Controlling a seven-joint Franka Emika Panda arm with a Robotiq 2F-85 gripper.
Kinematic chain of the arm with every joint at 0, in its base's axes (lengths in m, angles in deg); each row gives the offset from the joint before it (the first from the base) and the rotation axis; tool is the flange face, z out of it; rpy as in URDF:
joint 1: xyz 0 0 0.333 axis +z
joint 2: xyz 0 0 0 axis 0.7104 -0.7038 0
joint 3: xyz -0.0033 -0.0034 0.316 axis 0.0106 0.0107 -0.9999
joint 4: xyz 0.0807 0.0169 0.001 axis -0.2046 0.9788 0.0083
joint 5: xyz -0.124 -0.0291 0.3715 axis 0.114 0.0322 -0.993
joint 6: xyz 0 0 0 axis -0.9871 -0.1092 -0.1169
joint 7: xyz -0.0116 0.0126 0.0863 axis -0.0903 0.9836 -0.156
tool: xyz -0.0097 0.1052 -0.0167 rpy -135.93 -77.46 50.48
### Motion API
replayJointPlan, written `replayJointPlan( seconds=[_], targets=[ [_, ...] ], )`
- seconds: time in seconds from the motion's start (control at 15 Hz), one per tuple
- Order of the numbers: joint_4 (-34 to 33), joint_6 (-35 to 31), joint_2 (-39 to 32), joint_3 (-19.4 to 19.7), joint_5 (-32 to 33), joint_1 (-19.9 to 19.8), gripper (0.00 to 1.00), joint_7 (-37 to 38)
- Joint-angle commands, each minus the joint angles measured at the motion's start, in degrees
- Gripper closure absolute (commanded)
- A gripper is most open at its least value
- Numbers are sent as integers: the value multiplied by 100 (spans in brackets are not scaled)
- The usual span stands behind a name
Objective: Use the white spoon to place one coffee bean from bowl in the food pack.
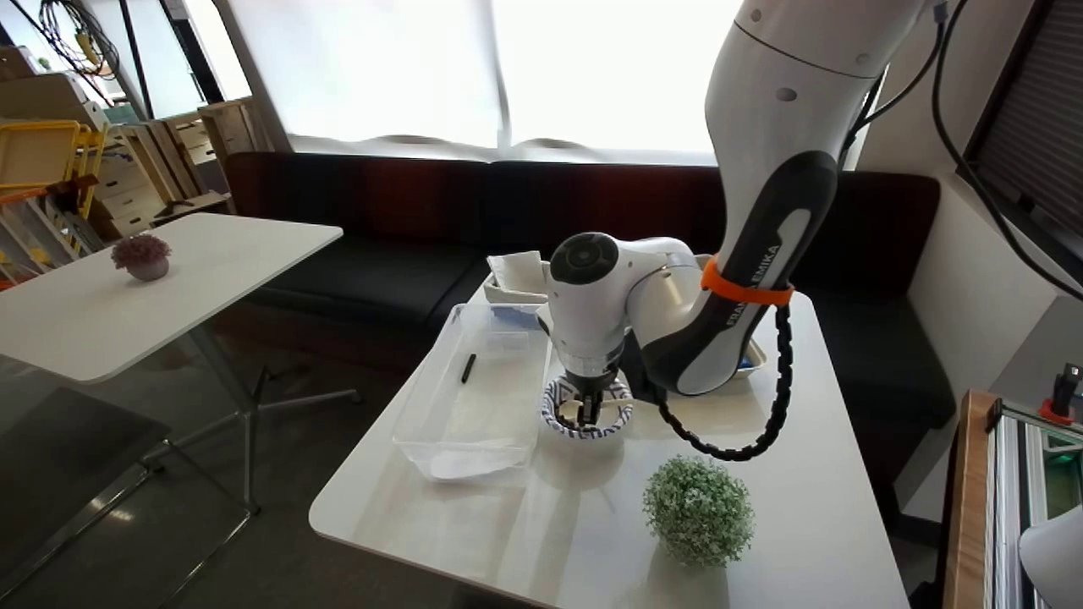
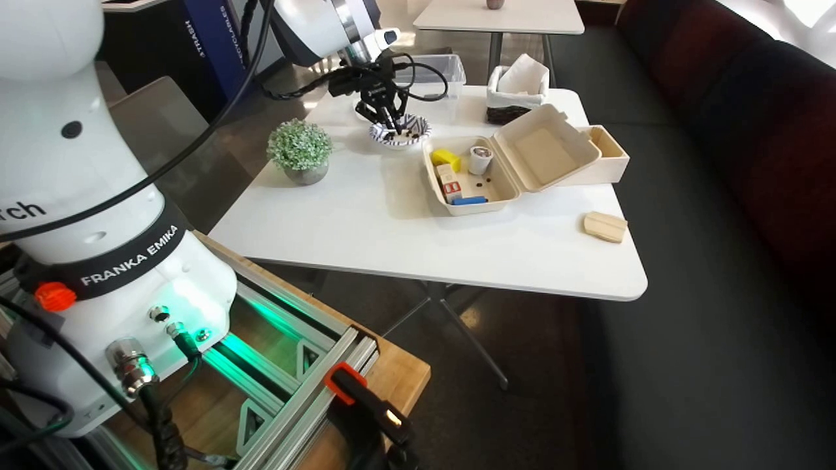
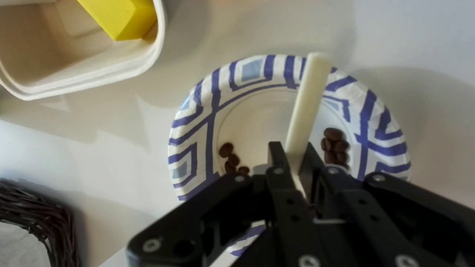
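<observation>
The bowl (image 3: pixel 193 122), white with a blue pattern on its rim, sits under my gripper (image 3: pixel 292 152). Between the two fingers is the white spoon (image 3: pixel 308 104), its pale handle pointing up and away across the bowl; the spoon's far end is hidden behind the fingers. Coffee beans (image 3: pixel 335 146) lie clustered at the bowl's right inside, with a smaller group at its left. In an exterior view the gripper (image 2: pixel 394 125) reaches down into the bowl. The food pack (image 2: pixel 545 156) stands beside it, lid open, with a yellow piece (image 2: pixel 445 158) and several dark specks inside.
The pack also holds a white pod cup (image 2: pixel 480 160), a small box and a blue cylinder (image 2: pixel 469 200). A clear plastic bin (image 1: pixel 419 414) flanks the bowl. A potted plant (image 1: pixel 698 512), a woven basket (image 3: pixel 55 222) and a wooden piece (image 2: pixel 604 226) stand around the table.
</observation>
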Motion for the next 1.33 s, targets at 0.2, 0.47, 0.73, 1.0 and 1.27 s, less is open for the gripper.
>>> replayJointPlan(
  seconds=[0.2,0.47,0.73,1.0,1.27],
  targets=[
    [4,-1048,-401,350,322,97,96,493],
    [35,-1810,-562,546,427,101,96,586],
    [70,-2485,-761,707,359,102,96,515],
    [116,-2961,-851,873,298,160,96,466],
    [205,-3337,-885,1028,253,218,96,420]
  ],
)
